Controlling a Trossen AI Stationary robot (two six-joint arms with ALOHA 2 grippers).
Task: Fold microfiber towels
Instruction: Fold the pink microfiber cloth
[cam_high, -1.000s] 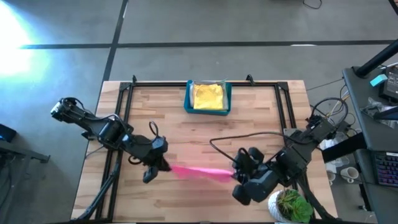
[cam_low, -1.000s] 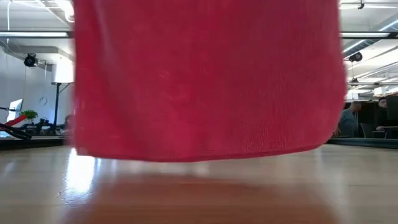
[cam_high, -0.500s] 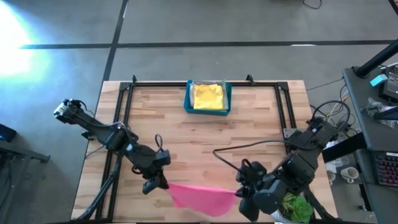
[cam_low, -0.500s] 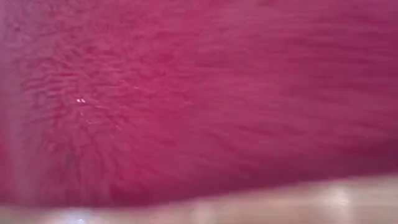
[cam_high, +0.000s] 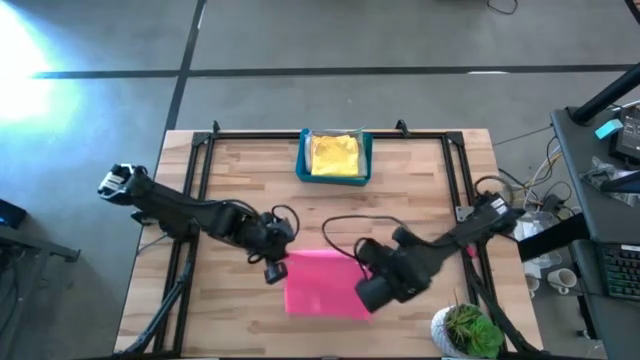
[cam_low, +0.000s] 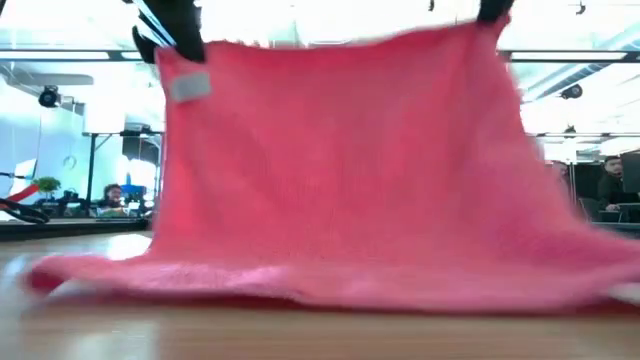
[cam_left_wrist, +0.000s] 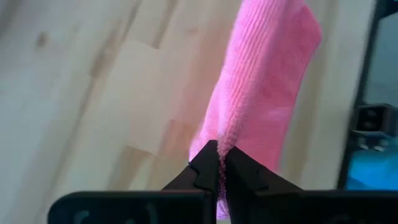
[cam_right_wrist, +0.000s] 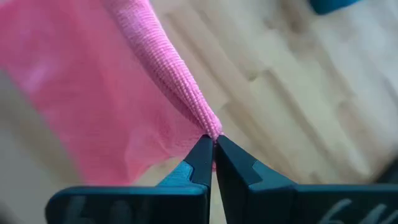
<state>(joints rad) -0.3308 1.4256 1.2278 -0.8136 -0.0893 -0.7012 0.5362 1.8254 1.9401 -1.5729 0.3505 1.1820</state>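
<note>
Now both hands, left (cam_high: 277, 268) and right (cam_high: 362, 282), pinch the pink towel's (cam_high: 322, 285) far corners, near edge dragging on table (cam_high: 420, 190).

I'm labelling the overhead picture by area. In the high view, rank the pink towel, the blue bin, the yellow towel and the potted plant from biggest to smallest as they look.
1. pink towel, though part is lifted nearer the camera
2. blue bin
3. potted plant, though it is cut off by the frame
4. yellow towel

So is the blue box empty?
No, in the high view the blue bin at the table's far edge holds a yellow towel.
</note>
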